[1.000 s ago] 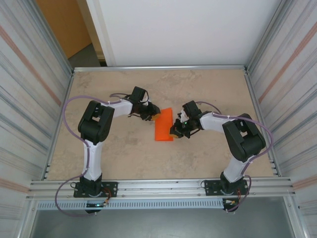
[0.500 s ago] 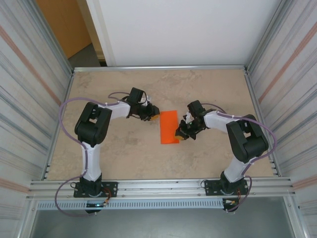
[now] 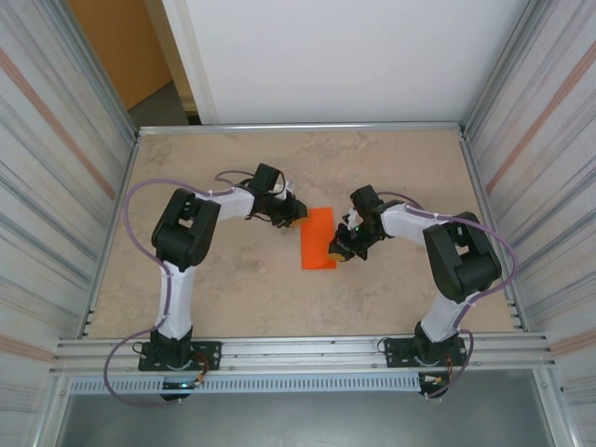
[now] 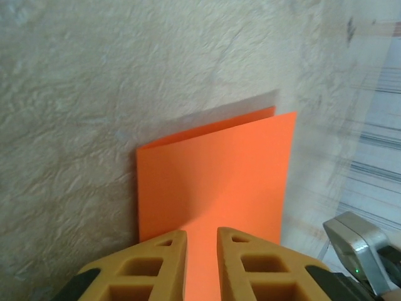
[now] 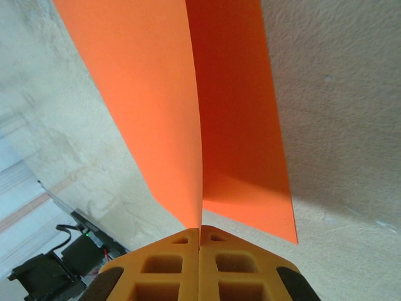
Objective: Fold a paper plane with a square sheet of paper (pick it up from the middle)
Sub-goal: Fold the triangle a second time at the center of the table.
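pinching folded orange sheet [image 3: 318, 238]: right tool [image 5: 199, 231]; left tool [image 4: 202, 235] slightly parted.

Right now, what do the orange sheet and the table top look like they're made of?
The orange sheet: thin paper, matte; it holds a crisp fold and its loose layer bows. The table top: beige, mottled and finely wrinkled, dull; perhaps stone-look laminate or a textured covering, hard to say.

Folded orange sheet [image 3: 318, 238] on mottled table [image 3: 233, 298]

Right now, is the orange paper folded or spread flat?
Folded: two layers of the square sheet of paper meet where the right gripper pinches them.
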